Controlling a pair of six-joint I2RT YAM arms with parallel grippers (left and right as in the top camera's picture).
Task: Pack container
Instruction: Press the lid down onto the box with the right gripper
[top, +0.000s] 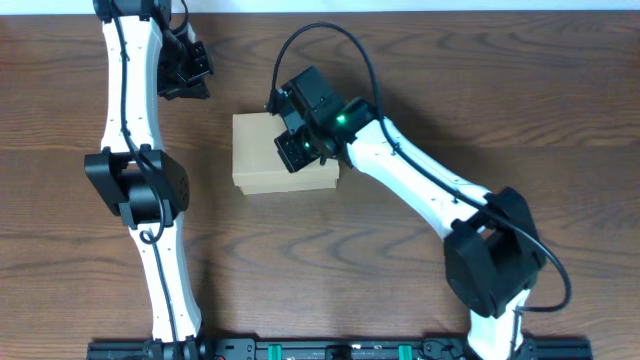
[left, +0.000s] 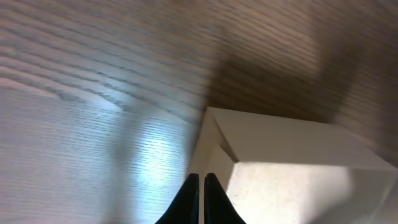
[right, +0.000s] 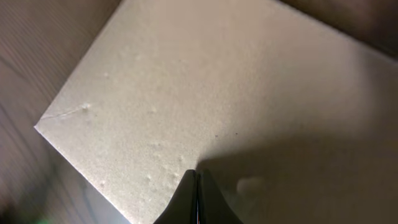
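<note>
The container is a plain tan cardboard box with its flap lid down, standing in the middle of the table. My right gripper is shut and empty, its tips right over the right part of the lid; in the right wrist view the lid fills the frame under the closed fingers. My left gripper is shut and empty, up and to the left of the box, apart from it. In the left wrist view its fingers point at a corner of the box.
Bare wood-grain table top lies all around the box. The arm bases stand on a black rail at the front edge.
</note>
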